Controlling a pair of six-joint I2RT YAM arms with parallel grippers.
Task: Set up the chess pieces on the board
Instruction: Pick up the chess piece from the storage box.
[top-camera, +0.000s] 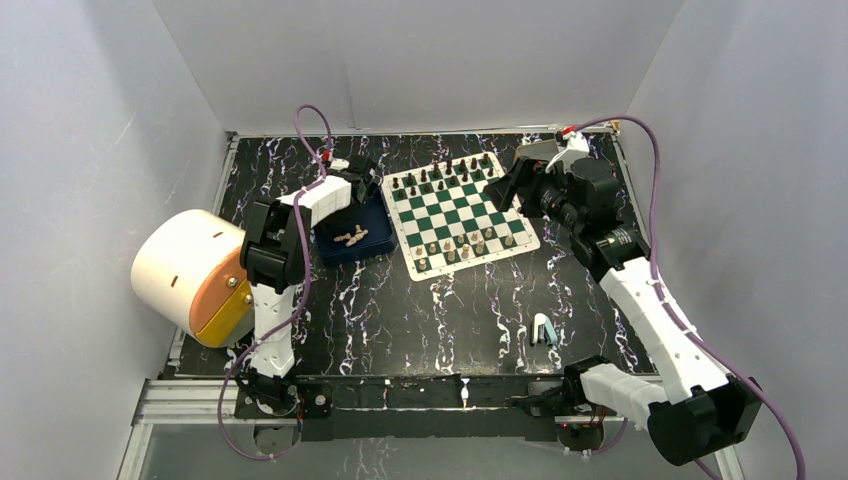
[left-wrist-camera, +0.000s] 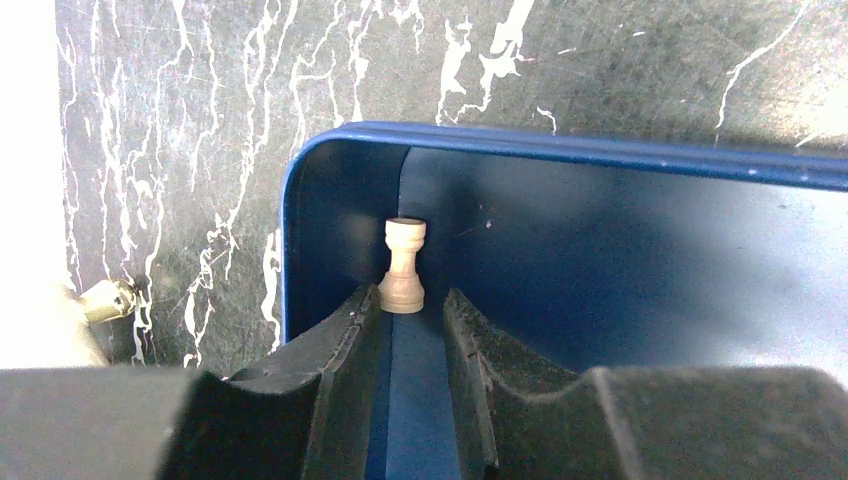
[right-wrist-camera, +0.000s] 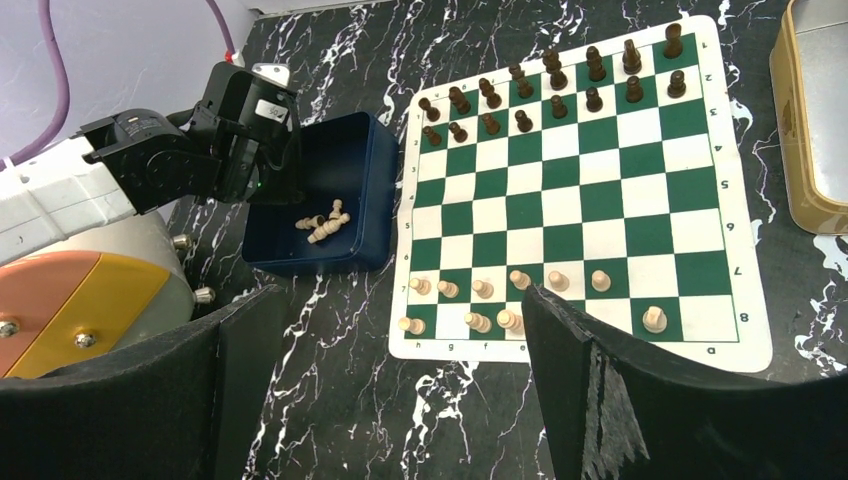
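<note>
A rook (left-wrist-camera: 404, 266) just ahead of the left gripper (left-wrist-camera: 410, 305)
It stands upright in the tray (left-wrist-camera: 600, 150) corner, just beyond the narrowly parted, empty tips; the right gripper (right-wrist-camera: 400, 300) gapes empty by the board (right-wrist-camera: 580, 205).

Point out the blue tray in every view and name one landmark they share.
Top external: the blue tray sits left of centre, left of the board.
Left wrist: the tray fills the middle and right.
Right wrist: the tray is upper left of centre, left of the board.
Shared landmark: the black marbled table.
</note>
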